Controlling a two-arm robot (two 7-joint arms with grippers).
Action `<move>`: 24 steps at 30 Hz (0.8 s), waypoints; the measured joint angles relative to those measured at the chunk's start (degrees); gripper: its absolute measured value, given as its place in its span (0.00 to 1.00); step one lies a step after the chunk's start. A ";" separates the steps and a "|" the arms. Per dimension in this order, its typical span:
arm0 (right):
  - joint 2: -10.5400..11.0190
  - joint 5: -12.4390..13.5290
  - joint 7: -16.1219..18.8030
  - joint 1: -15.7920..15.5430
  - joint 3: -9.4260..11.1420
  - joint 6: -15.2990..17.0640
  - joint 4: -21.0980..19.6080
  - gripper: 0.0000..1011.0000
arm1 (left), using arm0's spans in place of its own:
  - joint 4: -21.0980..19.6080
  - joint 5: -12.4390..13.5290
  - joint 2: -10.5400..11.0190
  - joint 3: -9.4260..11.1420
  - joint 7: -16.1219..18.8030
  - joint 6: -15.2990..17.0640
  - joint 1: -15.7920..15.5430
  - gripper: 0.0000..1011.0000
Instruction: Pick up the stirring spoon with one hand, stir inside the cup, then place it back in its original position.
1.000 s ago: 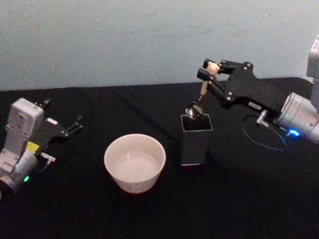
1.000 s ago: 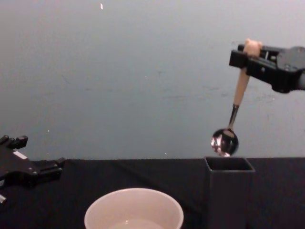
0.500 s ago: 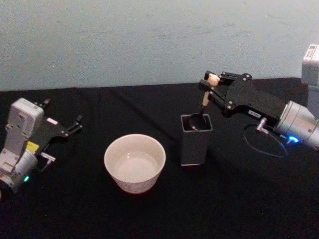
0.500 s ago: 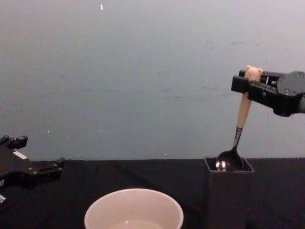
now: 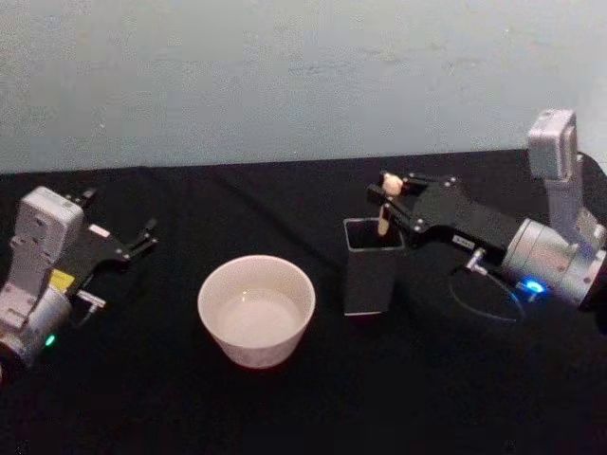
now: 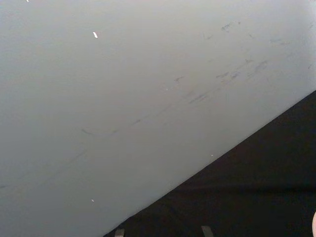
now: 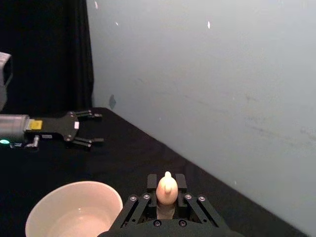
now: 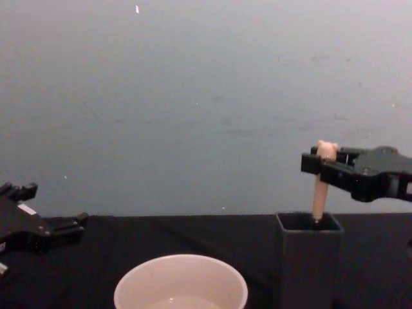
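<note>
Your right gripper (image 5: 387,189) is clamped on the stirring spoon (image 8: 318,183) just under its bear head, right above the dark grey holder (image 5: 370,265). The spoon stands near upright, bear end up, stem and bowl sunk inside the holder. Your right arm reaches in low from the right, roughly level over the black table (image 5: 285,408). The cup (image 5: 256,309) sits just left of the holder, apart from it. Your left gripper (image 5: 133,242) rests at the far left, fingers spread.
</note>
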 joint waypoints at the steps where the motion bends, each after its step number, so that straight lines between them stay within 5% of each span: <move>1: -0.31 -0.19 -0.50 0.00 -0.13 0.45 0.30 0.21 | 0.00 0.00 0.00 0.00 0.00 0.00 0.00 0.99; 24: -2.09 -0.81 -2.87 -1.30 -0.69 3.13 1.49 0.21 | 0.00 0.00 0.00 0.00 0.00 0.00 0.00 0.99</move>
